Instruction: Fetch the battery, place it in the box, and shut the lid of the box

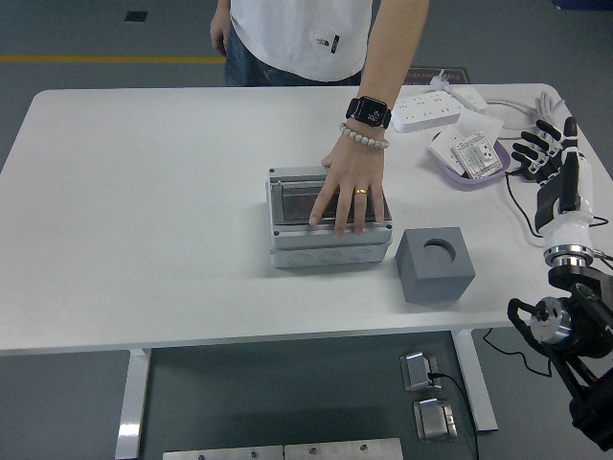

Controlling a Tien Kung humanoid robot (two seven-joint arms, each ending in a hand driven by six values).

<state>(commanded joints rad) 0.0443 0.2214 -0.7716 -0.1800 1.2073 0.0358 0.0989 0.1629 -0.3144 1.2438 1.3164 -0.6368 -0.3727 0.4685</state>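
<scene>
A person's hand (352, 195) lies flat on the closed lid of the grey box (329, 217) mid-surface. Just right sits a grey block (434, 264). The right hand (548, 149), fingers spread, hovers beside the purple tray (466, 176).

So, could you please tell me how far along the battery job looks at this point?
The box has its lid down, with a person's hand flat on it. Whether a battery is inside cannot be seen. The robot's right hand is open and empty beside the purple tray, so the job looks finished.
</scene>
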